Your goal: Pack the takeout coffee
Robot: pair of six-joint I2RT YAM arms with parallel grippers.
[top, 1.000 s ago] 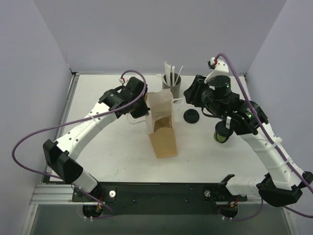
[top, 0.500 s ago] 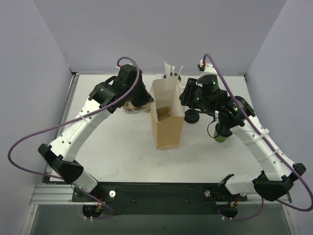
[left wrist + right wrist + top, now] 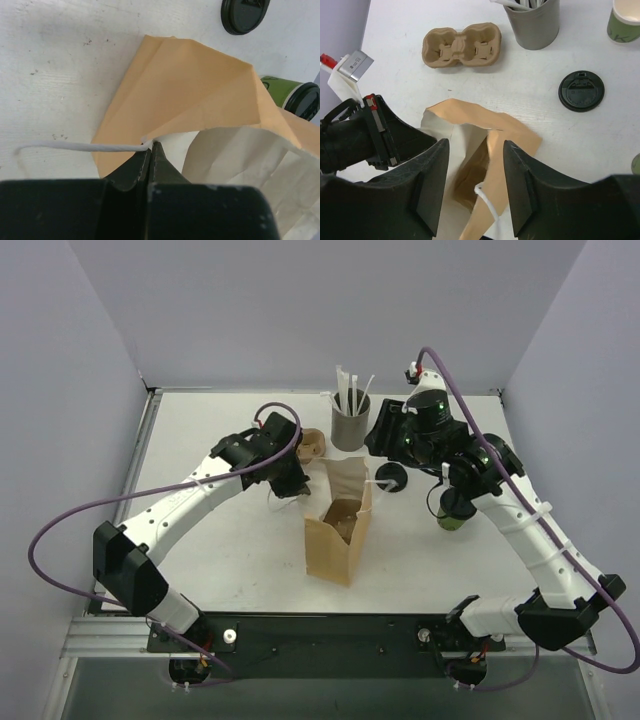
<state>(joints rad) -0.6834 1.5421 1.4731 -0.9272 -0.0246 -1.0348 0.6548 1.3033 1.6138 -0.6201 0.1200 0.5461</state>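
Observation:
The takeout coffee (image 3: 450, 517), a green cup with a black lid, stands on the table right of the bag, partly under my right arm; the left wrist view shows the coffee (image 3: 296, 95) beyond the bag's edge. A brown paper bag (image 3: 338, 530) stands open mid-table, leaning. My left gripper (image 3: 298, 483) is shut on the bag's rim (image 3: 165, 134), where a white string handle (image 3: 75, 147) starts. My right gripper (image 3: 476, 187) hangs open over the bag's mouth (image 3: 475, 172). The other white handle (image 3: 487, 202) lies between its fingers, untouched.
A loose black lid (image 3: 391, 478) lies right of the bag. The grey straw holder (image 3: 351, 426) stands behind it, and a brown cup carrier (image 3: 312, 447) lies to the holder's left. A lidless green cup (image 3: 625, 20) shows at the right wrist view's top right.
The bag has come forward from beside the straw holder and now leans. My left gripper moved toward the front with it. My right gripper's jaws have widened.

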